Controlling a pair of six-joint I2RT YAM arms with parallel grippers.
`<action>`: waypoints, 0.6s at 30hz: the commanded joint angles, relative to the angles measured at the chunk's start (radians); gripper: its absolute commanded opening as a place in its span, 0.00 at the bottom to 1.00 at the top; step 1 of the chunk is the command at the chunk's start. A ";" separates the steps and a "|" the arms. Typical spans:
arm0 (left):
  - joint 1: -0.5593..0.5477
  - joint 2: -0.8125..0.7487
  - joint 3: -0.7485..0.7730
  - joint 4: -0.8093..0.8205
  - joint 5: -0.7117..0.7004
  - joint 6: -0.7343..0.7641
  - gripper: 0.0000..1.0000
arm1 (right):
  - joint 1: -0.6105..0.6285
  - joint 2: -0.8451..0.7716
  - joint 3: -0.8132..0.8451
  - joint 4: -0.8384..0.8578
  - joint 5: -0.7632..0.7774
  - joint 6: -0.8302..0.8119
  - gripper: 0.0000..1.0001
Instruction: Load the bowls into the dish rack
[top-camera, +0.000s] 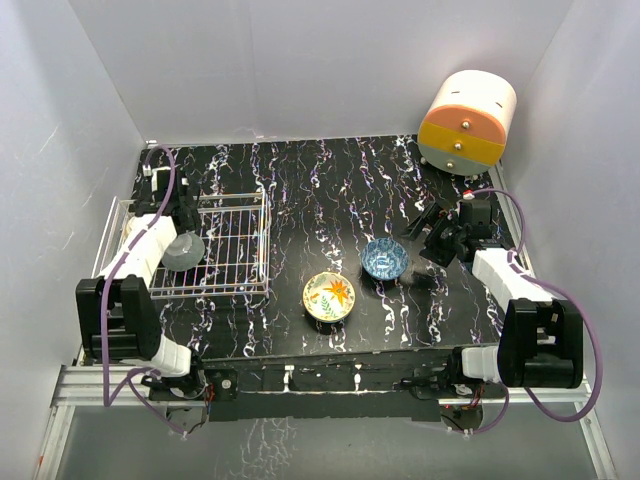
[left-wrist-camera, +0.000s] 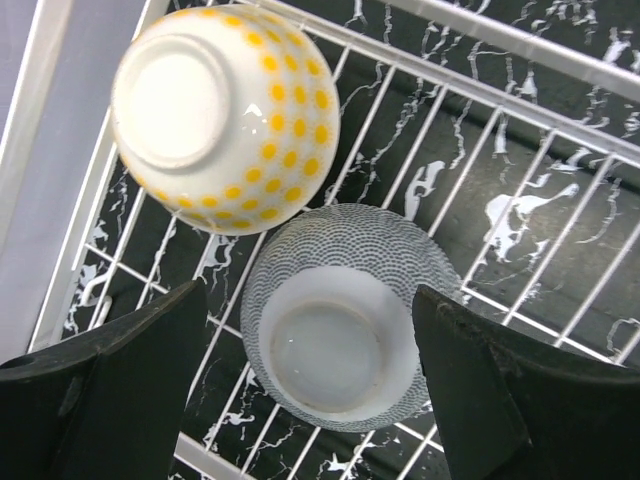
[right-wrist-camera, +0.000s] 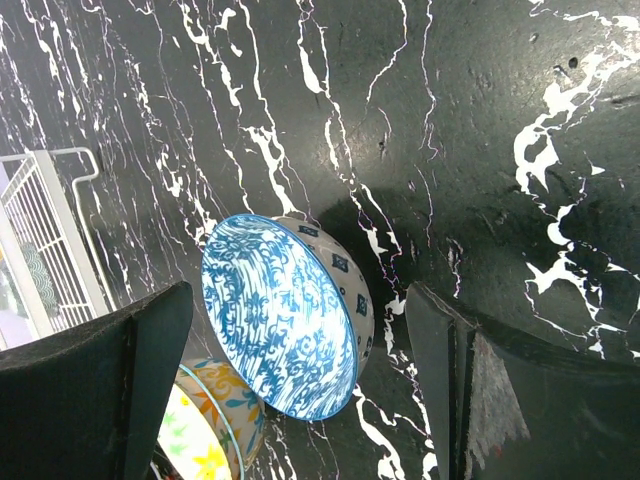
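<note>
Presently, the left gripper is standing with its jaws wide apart and is gripping nothing. Its two black fingers are flanking the grey-white bowl from above; no contact is showing. That bowl is lying upside down, foot ring up, on the floor wires of the dish rack. Just beside it, toward the rack's outer side, the cream-yellow dotted bowl is likewise resting inverted inside the rack.

The right gripper is also standing wide open and empty, hanging over the black marbled table. The blue-white bowl is showing between its fingers in the wrist view and is sitting upright on the table, outside the rack. The flowered bowl is sitting upright near it, between it and the rack. An orange-and-cream drawer unit is occupying the far right corner, well apart.
</note>
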 joint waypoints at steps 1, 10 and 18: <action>-0.002 -0.052 -0.032 0.007 -0.105 0.014 0.82 | 0.001 0.000 -0.005 0.043 0.014 -0.023 0.91; -0.003 -0.071 -0.048 -0.057 -0.095 -0.019 0.83 | 0.000 -0.009 -0.005 0.040 0.016 -0.024 0.91; -0.001 -0.175 -0.109 -0.127 -0.114 -0.055 0.84 | 0.001 -0.008 -0.017 0.046 0.007 -0.023 0.91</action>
